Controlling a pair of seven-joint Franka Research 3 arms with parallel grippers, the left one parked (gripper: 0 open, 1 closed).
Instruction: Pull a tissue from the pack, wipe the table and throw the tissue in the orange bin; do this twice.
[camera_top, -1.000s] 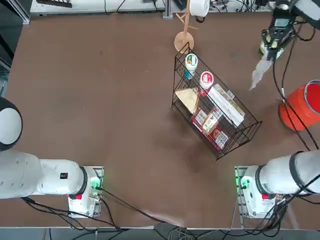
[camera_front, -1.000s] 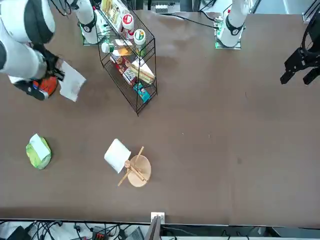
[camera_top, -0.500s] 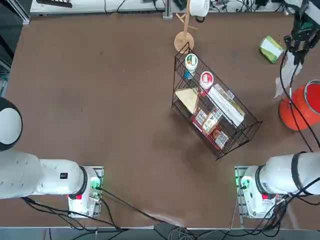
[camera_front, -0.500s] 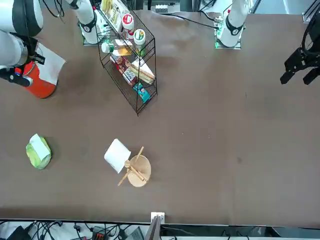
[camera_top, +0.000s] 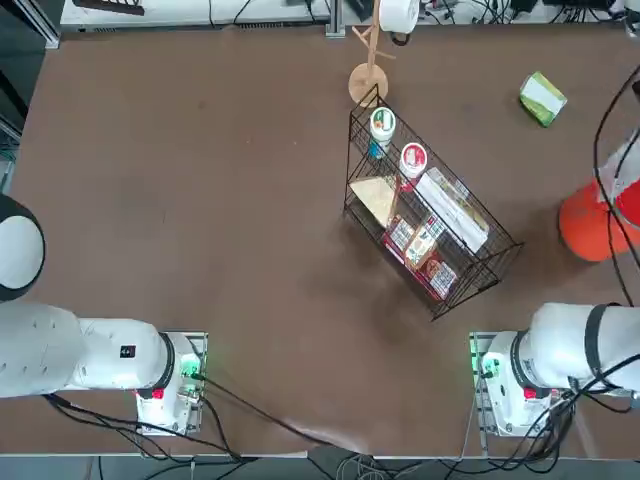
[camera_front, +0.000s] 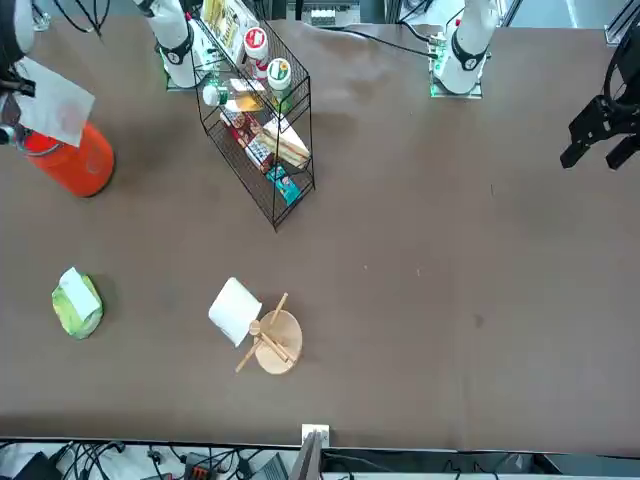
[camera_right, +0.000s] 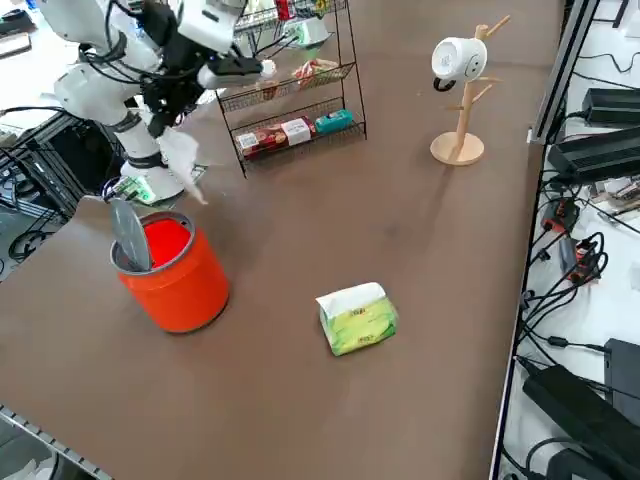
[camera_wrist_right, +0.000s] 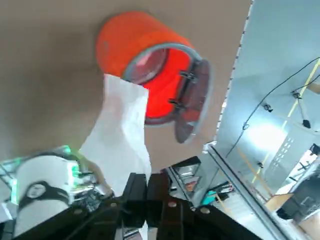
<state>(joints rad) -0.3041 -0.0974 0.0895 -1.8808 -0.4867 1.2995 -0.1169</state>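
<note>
My right gripper (camera_wrist_right: 146, 181) is shut on a white tissue (camera_wrist_right: 122, 135), which hangs from its fingers in the air. It hovers over the table (camera_top: 200, 200), just above and beside the orange bin (camera_right: 176, 272). The bin (camera_wrist_right: 150, 70) has a grey lid standing open. In the front view the tissue (camera_front: 55, 100) dangles at the far left edge over the bin (camera_front: 70, 160). The green pack (camera_top: 543, 98) with its white top lies on the table, apart from the gripper. In the side view the pack (camera_right: 357, 317) sits to one side of the bin.
A black wire basket rack (camera_top: 430, 225) with packets and cups stands mid-table. A wooden mug tree (camera_top: 368, 78) holding a white mug stands beyond it. The orange bin (camera_top: 595, 215) sits close to the table's right edge.
The right gripper has carried the tissue away from the green pack and across to the orange bin, staying shut on it.
</note>
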